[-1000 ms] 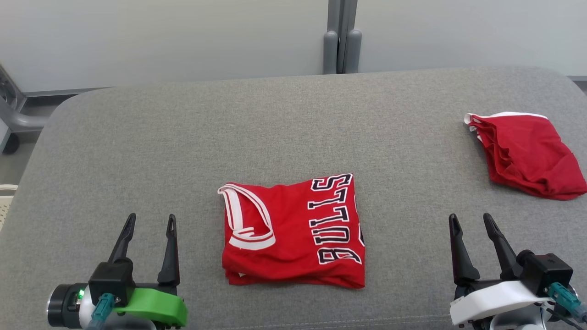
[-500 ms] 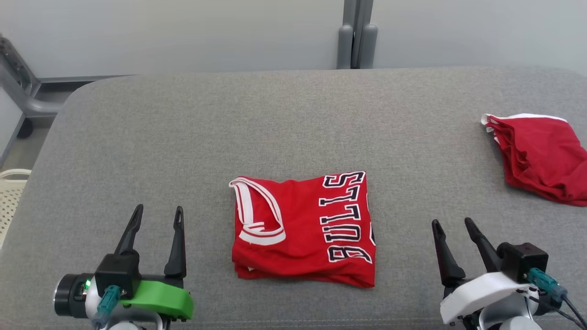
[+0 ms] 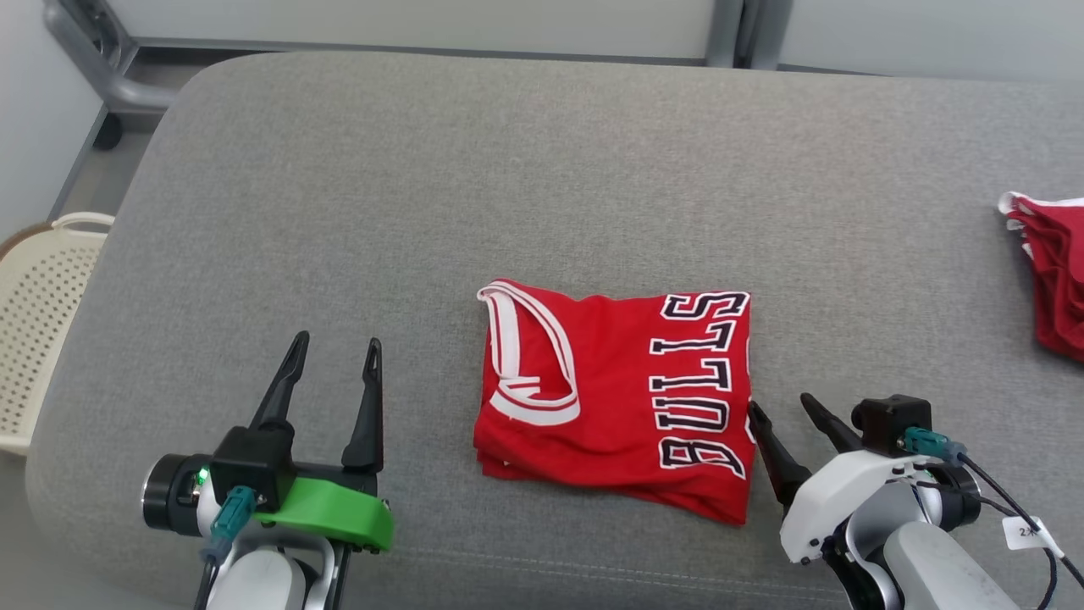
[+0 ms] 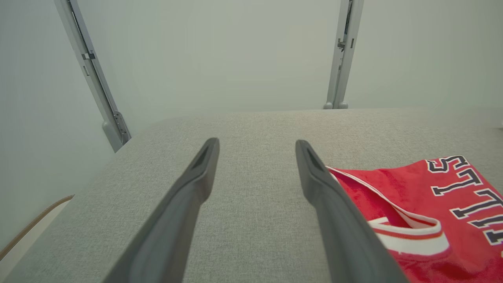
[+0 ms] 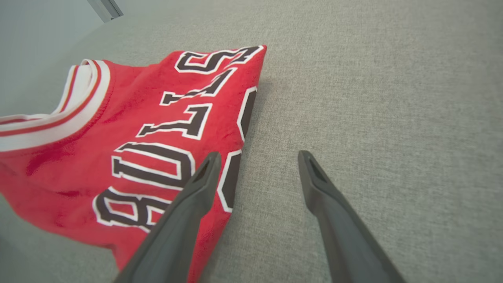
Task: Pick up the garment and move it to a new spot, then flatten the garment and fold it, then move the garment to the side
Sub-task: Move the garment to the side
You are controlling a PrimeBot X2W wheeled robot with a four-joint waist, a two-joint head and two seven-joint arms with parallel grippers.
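Note:
The garment (image 3: 618,398), a red jersey lettered BULLS with white-trimmed neck, lies folded into a rough square on the grey cushioned surface (image 3: 508,169). My right gripper (image 3: 783,411) stands open at the garment's right edge, its left finger over the cloth's border; the right wrist view shows the jersey (image 5: 129,133) under that finger and nothing between the right gripper's (image 5: 255,157) tips. My left gripper (image 3: 334,347) is open over bare cushion, a short way left of the jersey. In the left wrist view the left gripper (image 4: 255,145) is empty, the jersey (image 4: 424,212) at lower right.
A second red garment (image 3: 1050,280) lies bunched at the cushion's right edge. A cream perforated basket (image 3: 42,322) stands on the floor beyond the left edge. A grey metal frame (image 3: 93,59) and pale wall panels run behind the cushion.
The head camera has turned left and tilted down, shifting the scene right. My right gripper has come in toward the jersey's right edge. Both grippers stay open.

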